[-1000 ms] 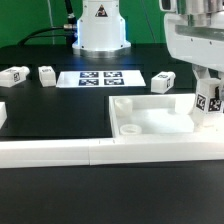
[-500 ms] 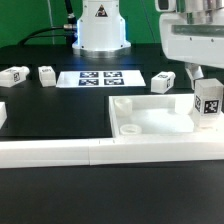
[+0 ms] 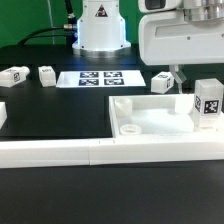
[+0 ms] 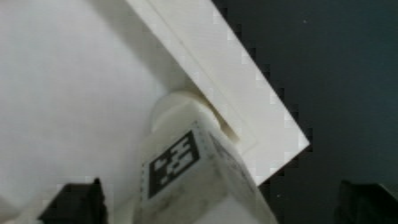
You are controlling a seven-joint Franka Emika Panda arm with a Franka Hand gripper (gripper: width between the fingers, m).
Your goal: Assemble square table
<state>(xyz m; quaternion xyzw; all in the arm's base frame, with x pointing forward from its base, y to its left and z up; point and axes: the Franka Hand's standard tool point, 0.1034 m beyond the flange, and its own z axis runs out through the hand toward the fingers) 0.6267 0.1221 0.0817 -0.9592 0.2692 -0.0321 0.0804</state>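
Gripper (image 4: pixel 222 205): jaws apart, gripping nothing, at the upright leg.
Tabletop slab (image 3: pixel 150 122): flat on the table, toward the exterior view's right.
Upright leg (image 3: pixel 208 103): stands at the slab's corner.
Loose legs (image 3: pixel 47 75): four, flanking the marker board (image 3: pixel 100 78).

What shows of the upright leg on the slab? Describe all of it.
The leg is a short white post that looks like plastic. It stands upright on the slab, by its edge at the exterior view's right. A black-and-white tag sits on its side. Its base meets the slab, but how firmly it is seated cannot be told. The gripper is open, with its fingers clear of the leg. Nothing else touches it.
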